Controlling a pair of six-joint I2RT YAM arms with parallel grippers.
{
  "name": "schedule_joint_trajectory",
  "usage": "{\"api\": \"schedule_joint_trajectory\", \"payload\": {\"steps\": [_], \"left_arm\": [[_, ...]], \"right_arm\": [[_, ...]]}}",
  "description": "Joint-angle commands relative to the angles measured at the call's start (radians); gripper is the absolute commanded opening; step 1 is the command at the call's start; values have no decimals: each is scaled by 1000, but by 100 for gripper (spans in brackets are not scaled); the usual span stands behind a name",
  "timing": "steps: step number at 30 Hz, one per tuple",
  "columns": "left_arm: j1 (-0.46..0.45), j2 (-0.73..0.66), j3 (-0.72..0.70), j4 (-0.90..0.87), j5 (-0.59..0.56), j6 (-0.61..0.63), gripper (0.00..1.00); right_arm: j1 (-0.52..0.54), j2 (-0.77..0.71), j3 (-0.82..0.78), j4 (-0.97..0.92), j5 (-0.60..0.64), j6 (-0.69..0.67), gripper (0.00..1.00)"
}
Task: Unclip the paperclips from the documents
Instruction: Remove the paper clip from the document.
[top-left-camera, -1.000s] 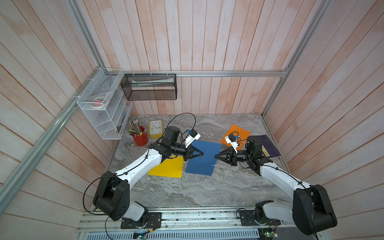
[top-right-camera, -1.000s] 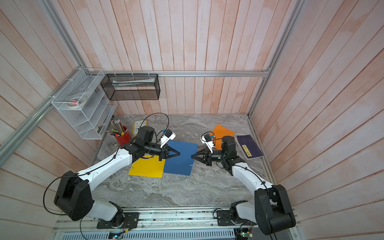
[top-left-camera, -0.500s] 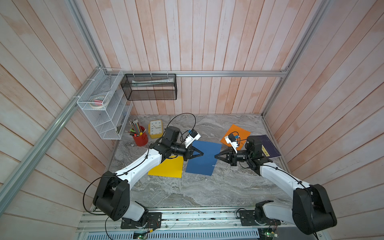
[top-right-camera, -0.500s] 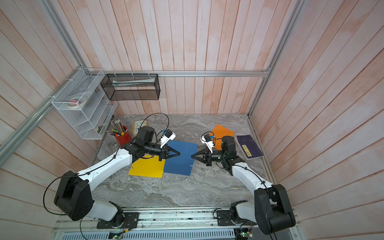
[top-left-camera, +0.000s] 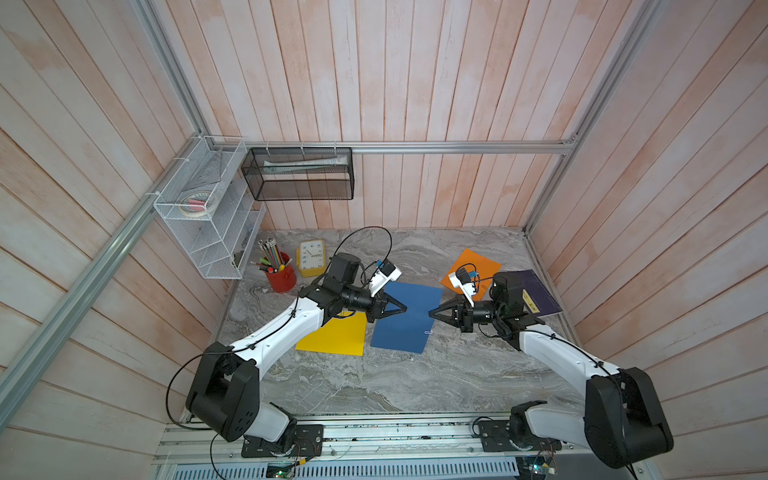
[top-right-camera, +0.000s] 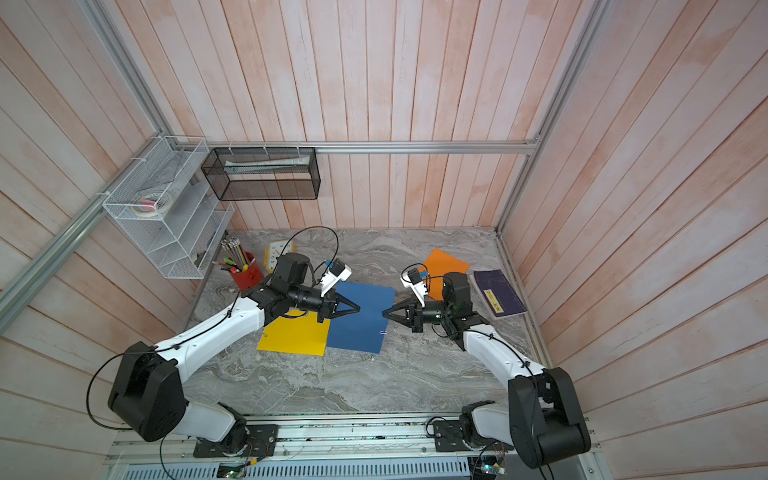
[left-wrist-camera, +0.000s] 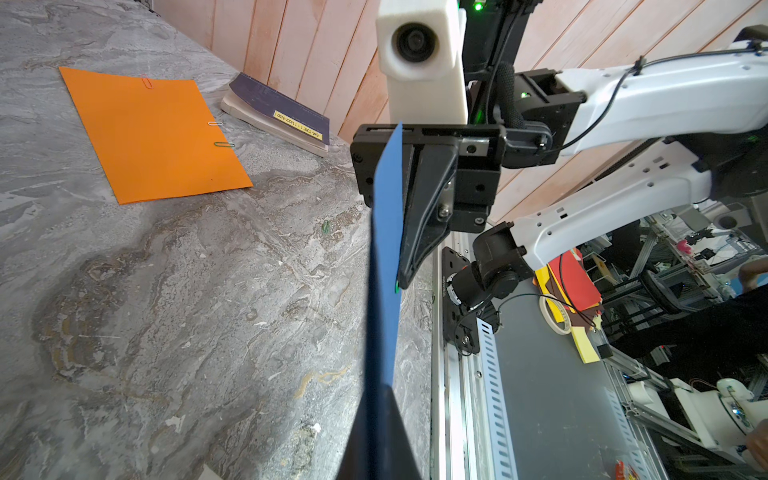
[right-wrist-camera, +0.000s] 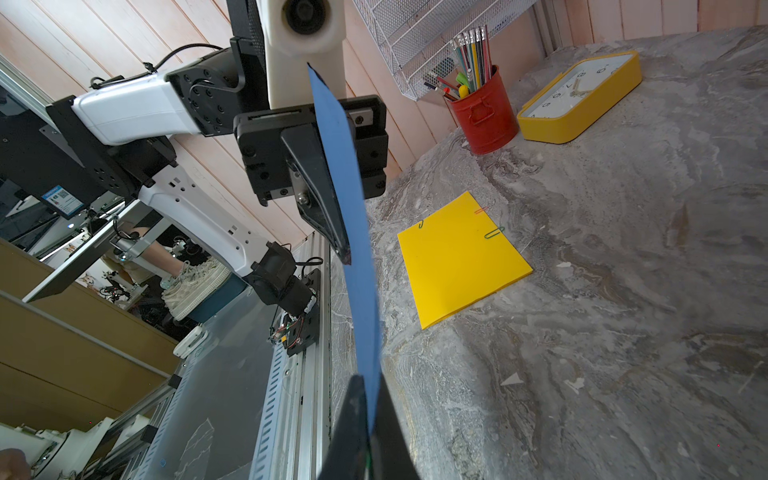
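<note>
Marble table (top-left-camera: 395, 386) held a pencil cup (top-left-camera: 282, 277) and yellow document (top-left-camera: 332, 338) left of the blue document (top-left-camera: 405, 332). Your left gripper (top-left-camera: 404, 310) clamped its left edge, your right gripper (top-left-camera: 431, 312) its right edge near a silver paperclip (top-left-camera: 428, 332); orange document (top-left-camera: 476, 264) farther right.

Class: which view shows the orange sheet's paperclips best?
Left wrist view: the orange sheet lies unobstructed, its red paperclip, silver paperclip and green paperclip distinct. In both top views the right arm partly hides the sheet; clips are too small. Right wrist view lacks it.
</note>
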Motion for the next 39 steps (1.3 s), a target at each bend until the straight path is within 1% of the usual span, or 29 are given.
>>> {"api": "schedule_joint_trajectory", "payload": {"steps": [1, 13, 39], "left_arm": [[5, -23, -12, -6, -11, 17, 0], [6, -28, -15, -14, -20, 27, 0], [7, -32, -4, -30, -28, 38, 0]], "right_arm": [[4, 2, 22, -25, 12, -15, 3], [0, -4, 26, -42, 20, -26, 3], [-17, -13, 28, -59, 17, -35, 9]]}}
